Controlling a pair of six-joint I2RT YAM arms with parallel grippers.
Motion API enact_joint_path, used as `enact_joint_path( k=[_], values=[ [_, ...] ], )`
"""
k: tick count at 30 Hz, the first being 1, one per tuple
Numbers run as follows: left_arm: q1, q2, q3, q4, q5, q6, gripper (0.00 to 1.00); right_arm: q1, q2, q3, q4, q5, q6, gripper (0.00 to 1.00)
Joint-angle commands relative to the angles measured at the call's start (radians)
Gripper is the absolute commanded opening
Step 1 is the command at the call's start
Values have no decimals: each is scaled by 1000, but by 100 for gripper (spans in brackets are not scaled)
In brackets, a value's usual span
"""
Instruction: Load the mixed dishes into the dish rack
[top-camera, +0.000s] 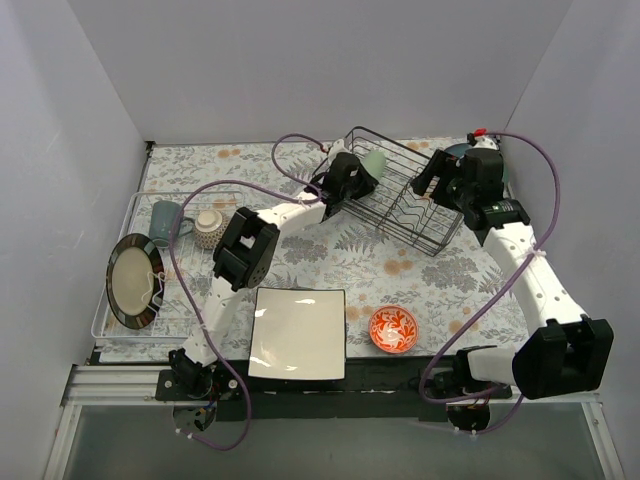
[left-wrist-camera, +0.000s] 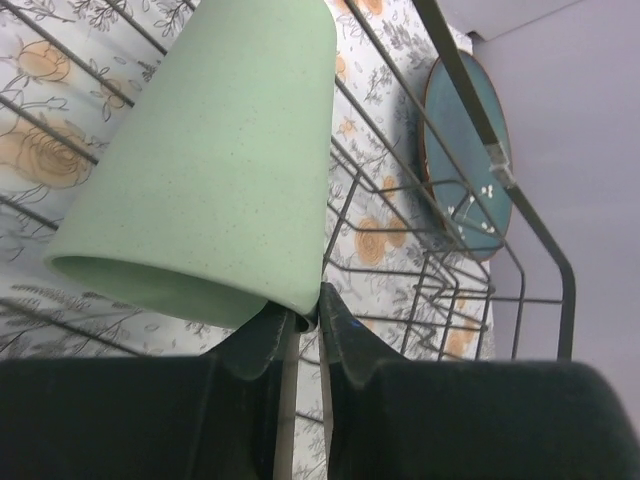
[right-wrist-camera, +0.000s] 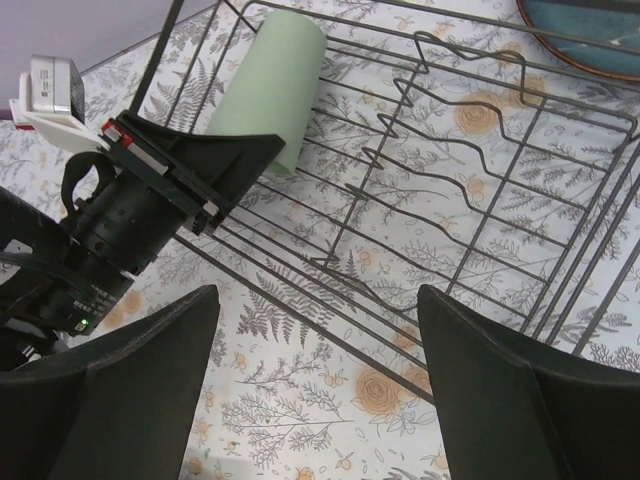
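My left gripper (left-wrist-camera: 312, 320) is shut on the rim of the pale green cup (left-wrist-camera: 210, 160), one finger inside the mouth and one outside. The cup (top-camera: 372, 160) lies tilted, base away from the gripper, over the left end of the black wire dish rack (top-camera: 420, 205). In the right wrist view the cup (right-wrist-camera: 265, 85) sits just inside the rack (right-wrist-camera: 480, 200), with the left gripper (right-wrist-camera: 190, 180) at its rim. My right gripper (right-wrist-camera: 315, 375) hangs open above the rack's right part, holding nothing. The white square plate (top-camera: 298, 333) and the red-orange bowl (top-camera: 393, 329) rest near the table's front.
A round teal plate (left-wrist-camera: 465, 150) with a small flower motif leans just beyond the rack's far side. At the left, a pale wire tray (top-camera: 115, 320) holds a dark-rimmed plate (top-camera: 135, 280), a grey-blue mug (top-camera: 165, 222) and a small beige cup (top-camera: 209, 228).
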Motion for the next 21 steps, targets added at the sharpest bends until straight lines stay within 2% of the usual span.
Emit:
enact_joint_path(
  k=[1, 5, 10, 17, 21],
  values=[
    [15, -187, -75, 19, 20, 78, 0, -31, 29, 98, 84, -107, -24, 90],
    [35, -325, -92, -9, 175, 172, 0, -83, 103, 202, 67, -251, -23, 95],
    [73, -486, -212, 81, 414, 236, 0, -130, 185, 305, 97, -515, 37, 96],
    [94, -658, -359, 203, 620, 262, 0, -146, 204, 303, 313, -737, 169, 97],
    [94, -704, -384, 226, 651, 256, 0, -146, 216, 287, 508, -844, 273, 97]
  ],
)
